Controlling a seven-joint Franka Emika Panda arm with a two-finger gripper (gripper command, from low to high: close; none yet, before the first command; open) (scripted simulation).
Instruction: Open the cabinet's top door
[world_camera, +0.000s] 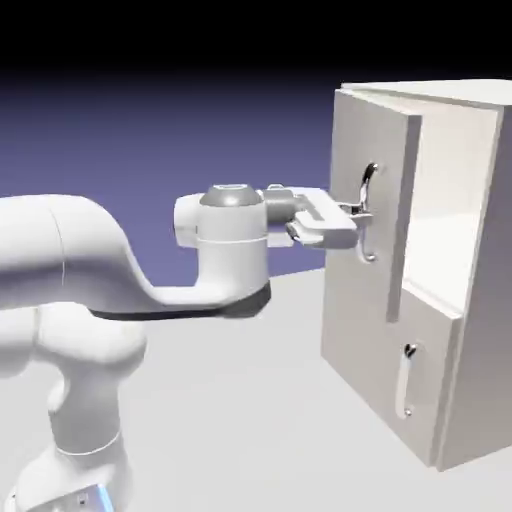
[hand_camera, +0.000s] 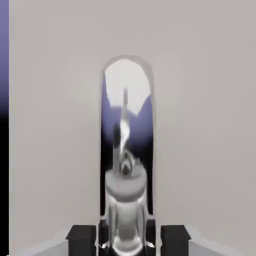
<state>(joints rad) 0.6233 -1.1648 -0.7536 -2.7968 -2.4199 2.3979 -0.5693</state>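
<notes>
Standing ajar on the cabinet (world_camera: 455, 280), the top door (world_camera: 365, 200) is hanging with its handle edge swung out from the front, a bright gap showing between door and box. The cabinet is sitting on the table (world_camera: 250, 400) at the exterior view's right. The door's silver handle (world_camera: 369, 212) is running vertically, and the hand (world_camera: 360, 212) is reaching level from the left and gripping it, fingers closed around the bar. In the hand view the handle (hand_camera: 125, 165) is showing large and mirror-like between the two dark fingertips (hand_camera: 82, 239), against the pale door panel (hand_camera: 200, 125). Below, the shorter door (world_camera: 390, 380) is lying shut, its small handle (world_camera: 405, 385) upright.
</notes>
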